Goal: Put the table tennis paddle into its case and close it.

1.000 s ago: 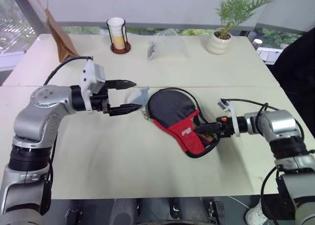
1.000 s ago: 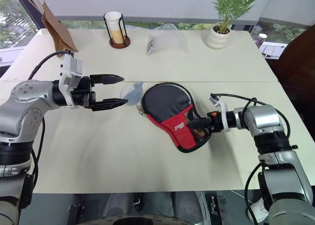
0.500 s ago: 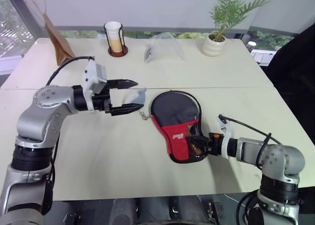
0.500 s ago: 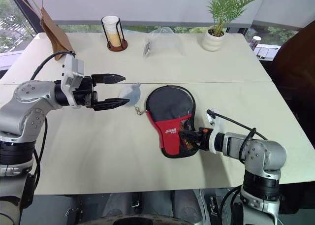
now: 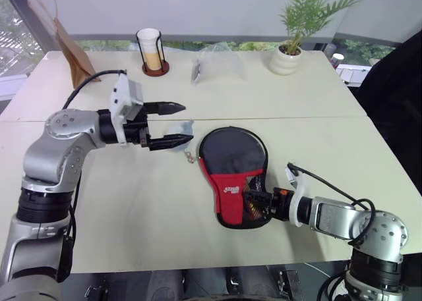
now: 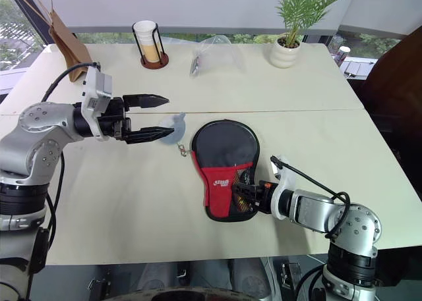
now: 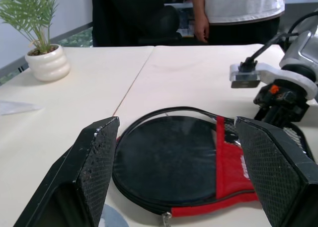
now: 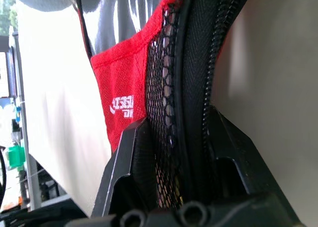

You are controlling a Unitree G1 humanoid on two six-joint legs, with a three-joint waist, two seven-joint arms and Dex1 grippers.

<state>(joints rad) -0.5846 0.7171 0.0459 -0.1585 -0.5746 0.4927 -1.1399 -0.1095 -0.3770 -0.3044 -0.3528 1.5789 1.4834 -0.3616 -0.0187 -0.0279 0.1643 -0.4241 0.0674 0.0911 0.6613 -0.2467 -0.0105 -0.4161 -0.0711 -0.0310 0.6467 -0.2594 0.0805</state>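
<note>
Right gripper: two black fingers clamped on the mesh-pocket edge at the handle end of the case, zip track pinched between the pads in the right wrist view.

Left gripper: fingers spread wide, holding nothing, hovering level above the table on the far side of the case from the right gripper, aimed at the case's round end.

Case: black paddle-shaped pouch, red panel with white logo, lying flat and reaching from the right gripper toward the left one. A zip pull on a short chain lies at the round end, nearest the left fingertips.

Table tennis paddle: a tan glimpse through the mesh beside the right fingers is possibly the handle; otherwise hidden, so whether it is fully seated cannot be told.

Grey-blue disc: just under the left fingertips, beside the zip pull.

Handling note: judged step is closing the zip. Keep the right gripper's hold firm as an anchor, bring the left gripper down onto the pull rather than the disc, and draw it along the track without lifting the case.

Surface: pale cream tabletop with a seam running across. Beyond the left gripper: brown paper bag, cup in a wire holder, clear plastic bag, potted plant. A person stands past the table's end in the left wrist view.
</note>
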